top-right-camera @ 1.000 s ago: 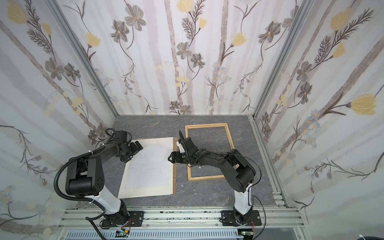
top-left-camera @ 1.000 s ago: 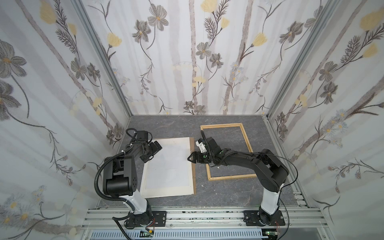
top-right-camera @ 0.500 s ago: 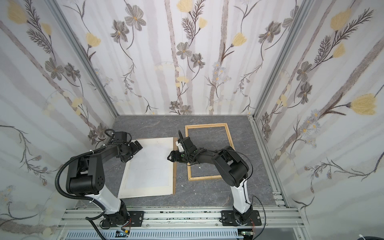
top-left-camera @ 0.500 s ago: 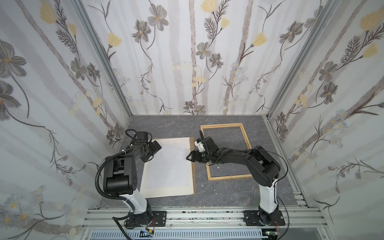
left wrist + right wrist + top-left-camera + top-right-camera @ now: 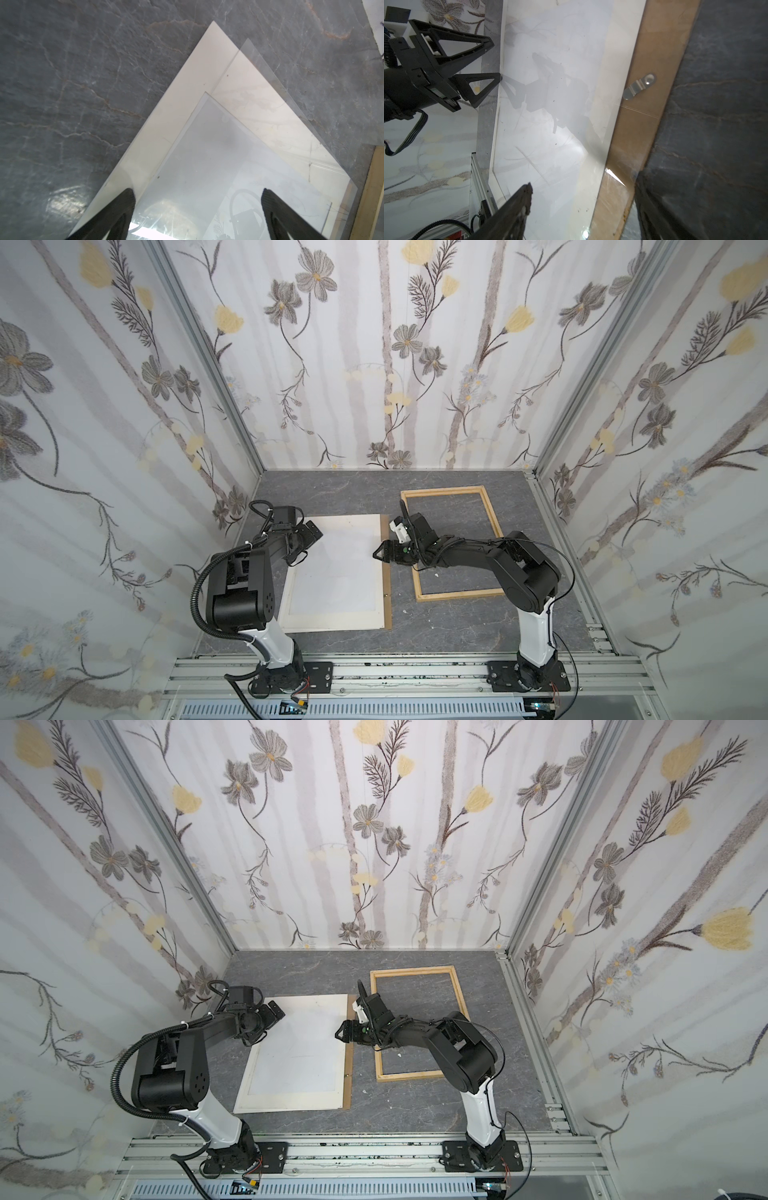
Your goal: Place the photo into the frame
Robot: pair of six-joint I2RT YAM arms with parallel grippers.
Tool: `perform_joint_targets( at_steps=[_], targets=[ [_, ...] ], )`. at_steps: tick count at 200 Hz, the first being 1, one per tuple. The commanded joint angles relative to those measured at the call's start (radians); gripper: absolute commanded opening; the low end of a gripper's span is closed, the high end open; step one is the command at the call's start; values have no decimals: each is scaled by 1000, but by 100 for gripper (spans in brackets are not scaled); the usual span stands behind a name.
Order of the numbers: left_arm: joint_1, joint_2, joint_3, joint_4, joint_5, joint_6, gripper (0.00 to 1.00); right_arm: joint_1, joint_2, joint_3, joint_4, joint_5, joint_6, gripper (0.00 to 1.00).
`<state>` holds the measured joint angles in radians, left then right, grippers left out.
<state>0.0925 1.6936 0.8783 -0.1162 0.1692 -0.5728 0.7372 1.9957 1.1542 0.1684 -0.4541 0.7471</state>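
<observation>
1. Lying plain side up on the grey table (image 5: 457, 626), left of centre, the photo (image 5: 336, 568) rests on a brown board (image 5: 387, 593). The board shows as a strip along the photo's right side.
2. A clear sheet (image 5: 218, 166) lies on top of the photo, a little askew, with one corner hanging over onto the table.
3. The frame (image 5: 457, 595) lies flat and empty to the right, near the board but apart from it. Bare table shows through it, and the photo is not in it.
4. The left gripper (image 5: 313, 531) sits at the photo's far left corner, fingers spread wide and holding nothing. One tip is at the sheet's edge; whether it touches cannot be told.
5. The right gripper (image 5: 379, 552) is at the photo's right edge, fingers apart and gripping nothing. One finger is over the sheet, the other beyond the board's edge over the table.
6. The right arm crosses the frame's left strip and hides part of it.
7. A small metal clip (image 5: 639, 86) sits on the board's bare strip.
8. Floral walls (image 5: 395, 364) close in three sides.
9. Compared with a second ago, the board and frame are unchanged, but the photo has shifted and turned slightly on the board, and the left gripper has moved slightly toward the front. The right arm's elbow has drawn in toward the frame, and its gripper stays at the same edge.
</observation>
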Motion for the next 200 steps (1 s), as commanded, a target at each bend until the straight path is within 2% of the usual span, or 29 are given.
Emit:
perform_joint_targets(
  at_steps=[1, 71, 104, 200],
  targets=[
    [0, 9, -22, -99, 46, -33, 99, 1, -41, -16, 129, -73, 22, 77],
    [-1, -6, -47, -83, 56, -45, 98, -1, -59, -30, 157, -71, 41, 77],
    [0, -18, -63, -76, 65, -51, 98, -3, -53, -31, 72, 46, 44, 78],
    [-1, -88, -102, -75, 79, -65, 98, -18, 3, -10, 17, 88, 55, 78]
  ],
)
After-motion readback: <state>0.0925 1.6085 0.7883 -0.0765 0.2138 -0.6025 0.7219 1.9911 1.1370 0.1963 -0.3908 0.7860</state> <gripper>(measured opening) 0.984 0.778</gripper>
